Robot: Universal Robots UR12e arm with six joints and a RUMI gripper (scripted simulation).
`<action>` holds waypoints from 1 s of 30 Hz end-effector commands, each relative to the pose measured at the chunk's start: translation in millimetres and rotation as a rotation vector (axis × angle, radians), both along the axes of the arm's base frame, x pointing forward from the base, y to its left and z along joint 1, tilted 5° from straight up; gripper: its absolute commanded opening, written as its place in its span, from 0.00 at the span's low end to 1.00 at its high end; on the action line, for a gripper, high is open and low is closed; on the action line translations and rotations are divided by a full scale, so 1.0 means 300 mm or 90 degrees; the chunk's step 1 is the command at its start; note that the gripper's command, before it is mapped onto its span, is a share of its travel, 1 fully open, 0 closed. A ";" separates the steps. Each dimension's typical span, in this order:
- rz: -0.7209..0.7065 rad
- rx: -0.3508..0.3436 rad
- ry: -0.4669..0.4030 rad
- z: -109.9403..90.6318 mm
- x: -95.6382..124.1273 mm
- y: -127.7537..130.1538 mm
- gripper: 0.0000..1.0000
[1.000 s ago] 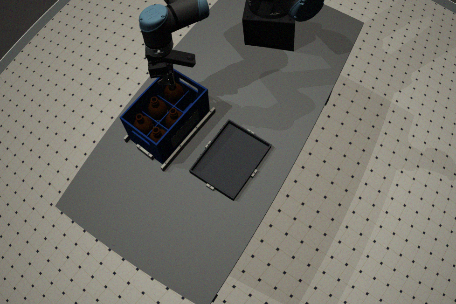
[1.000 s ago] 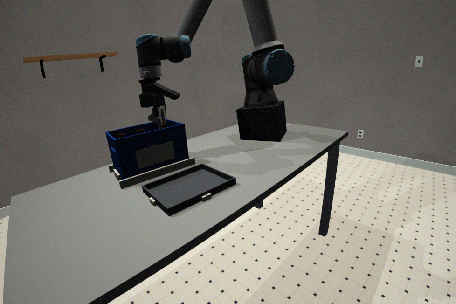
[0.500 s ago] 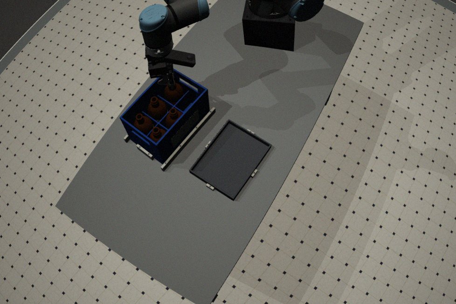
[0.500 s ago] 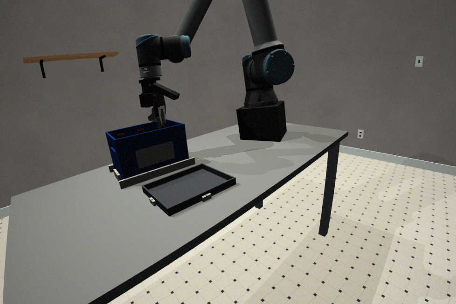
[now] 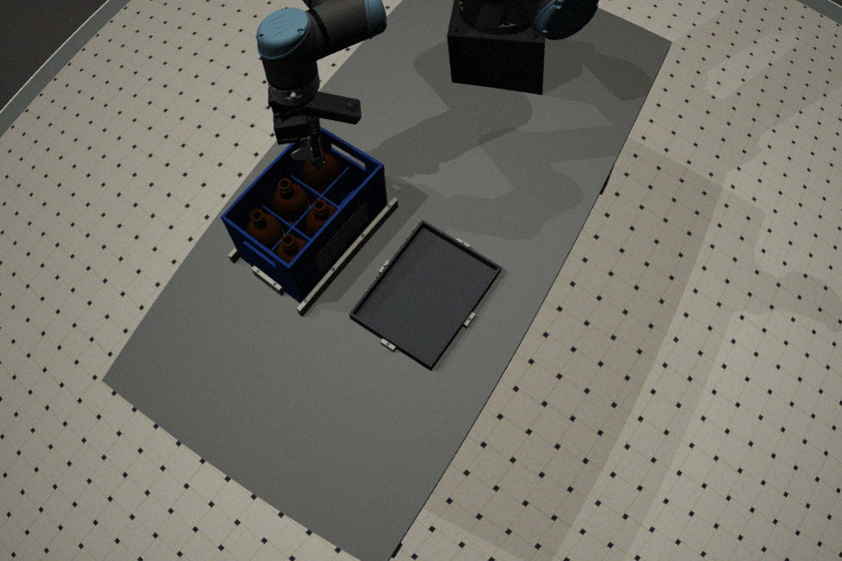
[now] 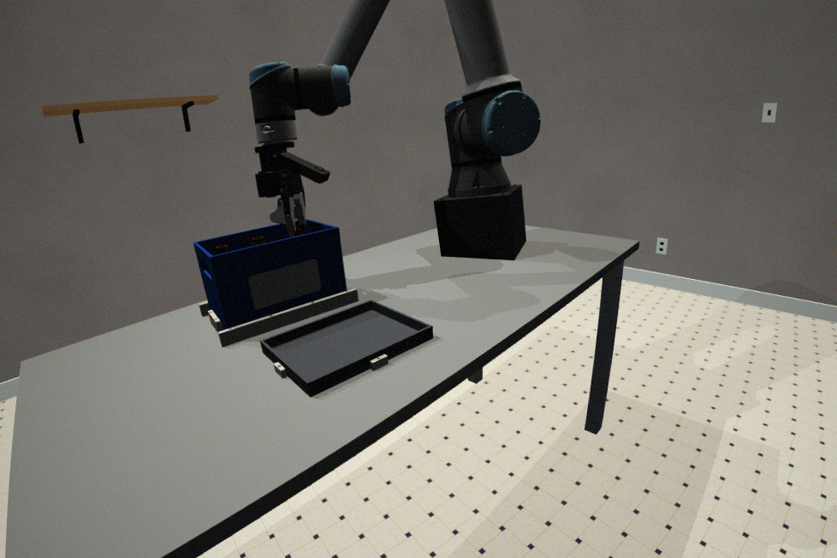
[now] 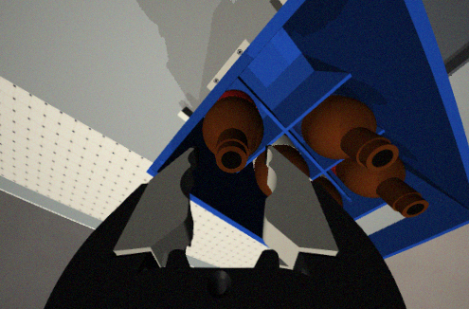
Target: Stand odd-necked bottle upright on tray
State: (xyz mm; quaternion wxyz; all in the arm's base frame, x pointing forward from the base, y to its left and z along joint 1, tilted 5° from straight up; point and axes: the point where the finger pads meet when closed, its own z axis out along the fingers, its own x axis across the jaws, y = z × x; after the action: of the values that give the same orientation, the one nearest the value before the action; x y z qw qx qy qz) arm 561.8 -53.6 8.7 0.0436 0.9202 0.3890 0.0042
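Nearest me, in front of the crate [image 5: 256, 252] [image 6: 216, 286] [image 7: 445, 109], the tray [image 5: 425, 297] [image 6: 347, 338] [image 7: 466, 53] lies flat on the tabletop [image 5: 256, 397] [image 6: 137, 407] [image 7: 106, 71] with no bottle on it. All five bottles stand inside the crate; I can't tell by eye which neck is the odd one, so the wanted bottle is simply somewhere in there. Farther off, over the crate's end toward the robot's base [image 5: 495, 63] [image 6: 478, 227], the hand [image 5: 314, 160] [image 6: 294, 231] [image 7: 231, 147] reaches down with its fingers partly open, gripping nothing. They stand either side of the corner bottle [image 5: 319, 174] [image 7: 232, 123] at its neck. I take this for a measuring or gripping step. Done well, the fingers stay centred on the neck and open only as far as they need, since the crate's wall and dividers are near. If this is the odd neck, close squarely and lift straight until the base clears the crate; if not, rise straight out before crossing to the next. A sideways drag could tip or shove the crate.
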 end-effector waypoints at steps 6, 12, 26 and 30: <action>0.000 0.001 -0.001 0.000 -0.001 0.000 0.38; 0.000 0.001 -0.001 0.000 -0.001 0.000 0.38; 0.000 0.000 -0.001 0.002 0.000 -0.001 0.38; 0.000 0.000 -0.002 0.016 0.003 -0.001 0.38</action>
State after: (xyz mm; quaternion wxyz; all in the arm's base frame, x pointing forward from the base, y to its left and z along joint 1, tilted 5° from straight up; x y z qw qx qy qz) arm 561.8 -53.6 8.8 0.0435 0.9202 0.3890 0.0041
